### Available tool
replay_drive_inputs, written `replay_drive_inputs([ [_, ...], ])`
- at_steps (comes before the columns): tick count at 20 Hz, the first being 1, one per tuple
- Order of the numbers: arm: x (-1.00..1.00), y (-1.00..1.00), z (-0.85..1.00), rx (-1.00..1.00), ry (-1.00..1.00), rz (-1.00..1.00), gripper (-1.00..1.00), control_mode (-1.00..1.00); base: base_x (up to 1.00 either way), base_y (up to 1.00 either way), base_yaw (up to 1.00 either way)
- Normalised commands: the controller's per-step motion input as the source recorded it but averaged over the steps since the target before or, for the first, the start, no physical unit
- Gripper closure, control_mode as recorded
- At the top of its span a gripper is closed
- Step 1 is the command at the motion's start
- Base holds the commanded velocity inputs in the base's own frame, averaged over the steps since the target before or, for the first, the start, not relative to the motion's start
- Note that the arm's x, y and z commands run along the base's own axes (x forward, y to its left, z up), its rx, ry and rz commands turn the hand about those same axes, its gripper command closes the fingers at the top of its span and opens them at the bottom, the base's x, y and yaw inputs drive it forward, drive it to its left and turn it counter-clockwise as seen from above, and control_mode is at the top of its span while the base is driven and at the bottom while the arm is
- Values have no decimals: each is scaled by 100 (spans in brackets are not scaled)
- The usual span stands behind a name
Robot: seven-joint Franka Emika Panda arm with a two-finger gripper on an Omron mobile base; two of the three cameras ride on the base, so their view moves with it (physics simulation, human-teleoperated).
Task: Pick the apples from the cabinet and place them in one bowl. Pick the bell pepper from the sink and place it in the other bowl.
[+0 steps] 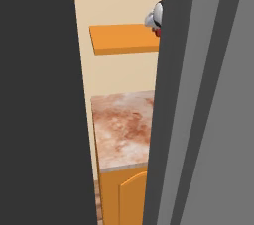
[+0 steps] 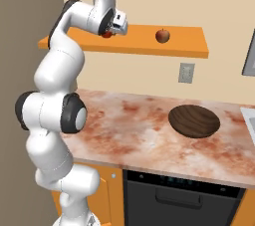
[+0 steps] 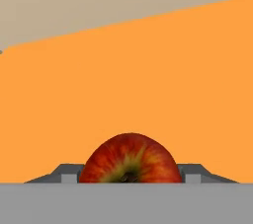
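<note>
Gripping an apple (image 3: 130, 160) between the two fingers (image 3: 69, 172) of the gripper (image 2: 107, 33), we are listing items outward from that grip.

Item, nearest: the held apple. In the hand view it is sitting squarely between the finger tips, one tip flanking each side, stem dimple facing the camera. The jaws are clamped on it, not standing free. It is round, so we are noting no long axis to align.

Item, directly under the gripper: the cabinet (image 2: 144, 45), an orange slab. We are seeing its flat top spreading beyond the apple in the hand view; whether the fruit is touching it or just clear of it, we cannot tell.

Item, along the same slab, to the side of the gripper away from the arm: a second apple (image 2: 162, 35), sitting upright, well apart from the first.

Item, below and farther to that same side: a dark wooden bowl (image 2: 194, 120), resting on the marbled counter (image 2: 124, 125).

Relation we are judging decisive: the bowl is lying down and across from the gripper, past the second apple, so the carry looks like a lift off the slab, then a descent toward that side. We are flagging the slab's front edge and the second apple as things to clear.
</note>
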Motion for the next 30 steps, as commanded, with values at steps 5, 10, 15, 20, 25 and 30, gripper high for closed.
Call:
replay_drive_inputs([
  [5, -57, -12, 2, 0, -20, 7, 100, -100, 0, 0, 0],
  [10, -46, -16, 6, -1, -8, 5, 100, -100, 0, 0, 0],
  [15, -39, -10, 10, -4, 0, 0, 100, -100, 0, 0, 0],
  [20, -45, -10, 22, -8, 0, 0, 100, -100, 0, 0, 0],
  [25, -44, -11, 19, -8, 0, 0, 100, -100, 0, 0, 0],
  [30, -46, -19, 9, -9, 0, -10, 100, -100, 0, 0, 0],
])
